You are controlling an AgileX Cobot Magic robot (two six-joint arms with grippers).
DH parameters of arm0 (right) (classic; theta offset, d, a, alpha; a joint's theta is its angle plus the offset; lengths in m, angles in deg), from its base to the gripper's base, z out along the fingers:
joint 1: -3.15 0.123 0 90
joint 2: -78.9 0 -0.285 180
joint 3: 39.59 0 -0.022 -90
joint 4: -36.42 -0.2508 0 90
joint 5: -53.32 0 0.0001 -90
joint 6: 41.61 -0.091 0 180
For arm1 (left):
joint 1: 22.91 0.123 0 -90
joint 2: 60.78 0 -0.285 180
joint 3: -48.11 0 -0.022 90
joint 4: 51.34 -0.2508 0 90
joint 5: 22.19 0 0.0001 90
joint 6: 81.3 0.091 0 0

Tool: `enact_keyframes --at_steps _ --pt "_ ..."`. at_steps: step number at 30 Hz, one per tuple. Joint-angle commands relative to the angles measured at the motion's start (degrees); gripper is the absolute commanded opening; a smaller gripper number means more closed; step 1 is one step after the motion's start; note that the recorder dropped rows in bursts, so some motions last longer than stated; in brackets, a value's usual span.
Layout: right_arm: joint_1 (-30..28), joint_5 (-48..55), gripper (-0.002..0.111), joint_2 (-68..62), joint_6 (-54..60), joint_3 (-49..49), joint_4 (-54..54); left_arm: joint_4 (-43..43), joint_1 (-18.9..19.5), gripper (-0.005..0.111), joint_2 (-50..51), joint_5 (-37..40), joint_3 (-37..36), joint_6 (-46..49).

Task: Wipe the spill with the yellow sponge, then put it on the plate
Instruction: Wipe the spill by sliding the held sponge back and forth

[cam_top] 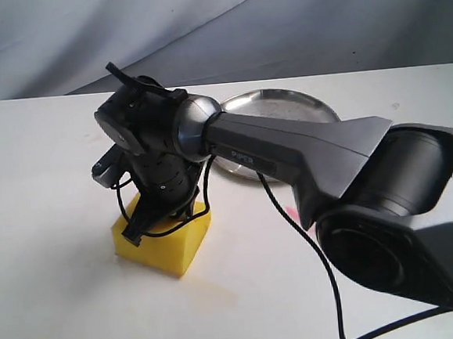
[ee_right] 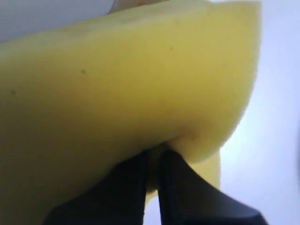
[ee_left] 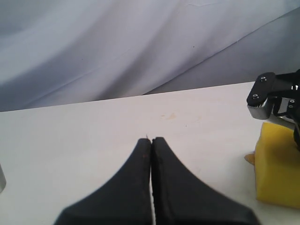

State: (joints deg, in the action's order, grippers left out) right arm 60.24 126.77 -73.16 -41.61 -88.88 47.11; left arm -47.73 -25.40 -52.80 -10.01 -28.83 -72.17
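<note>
The yellow sponge [cam_top: 169, 241] rests on the white table left of centre. My right gripper [cam_top: 147, 223] reaches across from the right and presses down into its top. In the right wrist view the sponge [ee_right: 117, 84] fills the picture, and the right gripper [ee_right: 153, 152] is shut, pinching a fold of foam. Beside the sponge [ee_left: 277, 168] a small tan edge of the spill [ee_left: 249, 158] peeks out; the rest is hidden beneath. The silver plate [cam_top: 296, 103] lies behind the right arm, partly covered. My left gripper [ee_left: 151, 139] is shut and empty, off to the sponge's side.
A pink-red streak [cam_top: 293, 211] marks the table under the right arm. The arm's black cable [cam_top: 311, 249] trails across the table toward the front. Faint tan specks [ee_left: 169, 116] dot the table ahead of the left gripper. A grey cloth backdrop [cam_top: 215, 29] hangs behind.
</note>
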Motion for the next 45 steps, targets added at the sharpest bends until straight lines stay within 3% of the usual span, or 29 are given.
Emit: enact_keyframes --at_steps 1,7,18,27,30,35,45 --pt "-0.46 -3.49 0.0 -1.61 0.0 0.21 -0.87 0.34 -0.29 0.0 -0.2 -0.41 -0.27 0.02" --pt "0.34 -3.49 0.0 3.75 2.36 10.29 -2.6 0.34 -0.29 0.0 -0.2 -0.41 -0.27 0.02" --pt "2.84 -4.71 0.0 22.01 2.13 45.05 -1.24 0.34 -0.29 0.0 -0.2 -0.41 -0.27 0.02" --pt "-6.16 -5.37 0.0 30.62 -1.71 58.86 6.67 0.34 -0.29 0.0 -0.2 -0.41 -0.27 0.02" --pt "-8.53 -6.58 0.0 30.62 -1.8 58.36 6.67 0.34 -0.29 0.0 -0.2 -0.41 -0.27 0.02" --pt "-7.76 -9.64 0.0 28.54 -0.97 52.44 1.49 0.34 -0.29 0.0 -0.2 -0.41 -0.27 0.02" --pt "-2.71 -3.49 0.0 7.01 1.42 18.05 -1.28 0.34 -0.29 0.0 -0.2 -0.41 -0.27 0.02"
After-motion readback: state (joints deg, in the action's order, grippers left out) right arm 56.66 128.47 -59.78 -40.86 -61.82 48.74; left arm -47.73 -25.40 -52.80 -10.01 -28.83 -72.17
